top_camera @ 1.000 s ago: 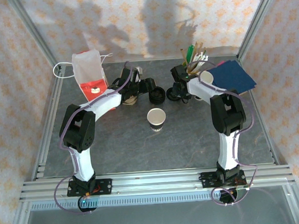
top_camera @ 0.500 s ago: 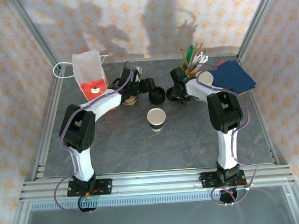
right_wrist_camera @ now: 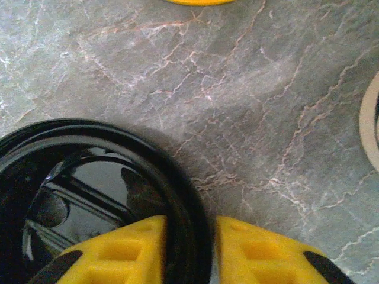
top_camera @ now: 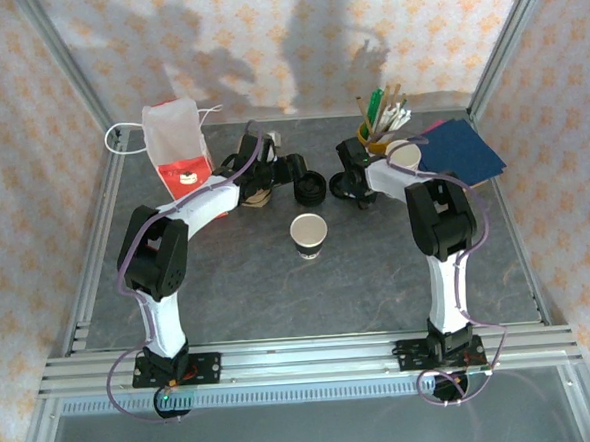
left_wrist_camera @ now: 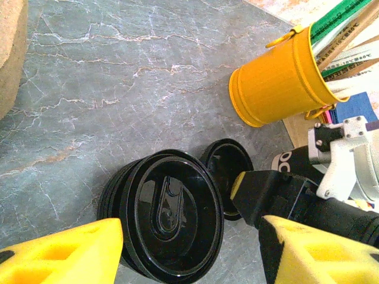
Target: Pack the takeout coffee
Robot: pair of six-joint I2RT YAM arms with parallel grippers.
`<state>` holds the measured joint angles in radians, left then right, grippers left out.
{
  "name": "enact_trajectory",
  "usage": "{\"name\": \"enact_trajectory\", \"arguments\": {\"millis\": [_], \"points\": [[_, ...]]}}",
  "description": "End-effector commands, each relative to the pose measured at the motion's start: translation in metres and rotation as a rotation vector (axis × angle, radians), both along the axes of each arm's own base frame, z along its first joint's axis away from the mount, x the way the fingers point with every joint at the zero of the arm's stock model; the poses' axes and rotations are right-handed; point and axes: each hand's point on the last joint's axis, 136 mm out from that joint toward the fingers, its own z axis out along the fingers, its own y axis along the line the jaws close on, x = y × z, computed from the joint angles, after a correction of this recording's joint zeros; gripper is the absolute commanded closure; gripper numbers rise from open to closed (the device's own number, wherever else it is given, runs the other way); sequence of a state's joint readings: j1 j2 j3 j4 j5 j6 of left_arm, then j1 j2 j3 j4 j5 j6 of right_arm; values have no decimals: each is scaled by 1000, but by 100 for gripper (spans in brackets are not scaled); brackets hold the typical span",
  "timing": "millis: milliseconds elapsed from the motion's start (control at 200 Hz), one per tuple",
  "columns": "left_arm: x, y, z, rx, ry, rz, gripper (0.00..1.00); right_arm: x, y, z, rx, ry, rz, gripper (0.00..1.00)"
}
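The takeout coffee cup stands open at the table's middle, dark outside, white inside, with no lid on it. Behind it lies a stack of black lids. My left gripper is open, its yellow fingers wide on either side of that stack. A single black lid lies just right of the stack. My right gripper is closing on that lid's rim, one finger inside it and one outside.
The yellow cup of stirrers stands behind the right gripper. A white paper bag stands at the back left, blue napkins at the back right. A brown cardboard piece lies by the left wrist.
The right arm's elbow has swung slightly left while its gripper stays at the lid. The left arm and the cup have not moved.
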<state>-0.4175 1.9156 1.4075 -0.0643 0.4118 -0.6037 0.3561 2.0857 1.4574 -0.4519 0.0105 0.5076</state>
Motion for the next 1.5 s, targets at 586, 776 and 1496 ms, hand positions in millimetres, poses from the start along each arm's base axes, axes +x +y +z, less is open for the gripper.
{"name": "enact_trajectory", "arguments": {"millis": [586,776,1496], "points": [[-6,-11,75,-56,-94,-88,34,-14,-12,99,-20,-163,35,95],[-16,-28,102,-108,-94,-166,31,-28,17,155,13,-248,143,95],[-51,-56,117,-306,-14,-315,55,-58,74,229,127,-382,306,94]]}}
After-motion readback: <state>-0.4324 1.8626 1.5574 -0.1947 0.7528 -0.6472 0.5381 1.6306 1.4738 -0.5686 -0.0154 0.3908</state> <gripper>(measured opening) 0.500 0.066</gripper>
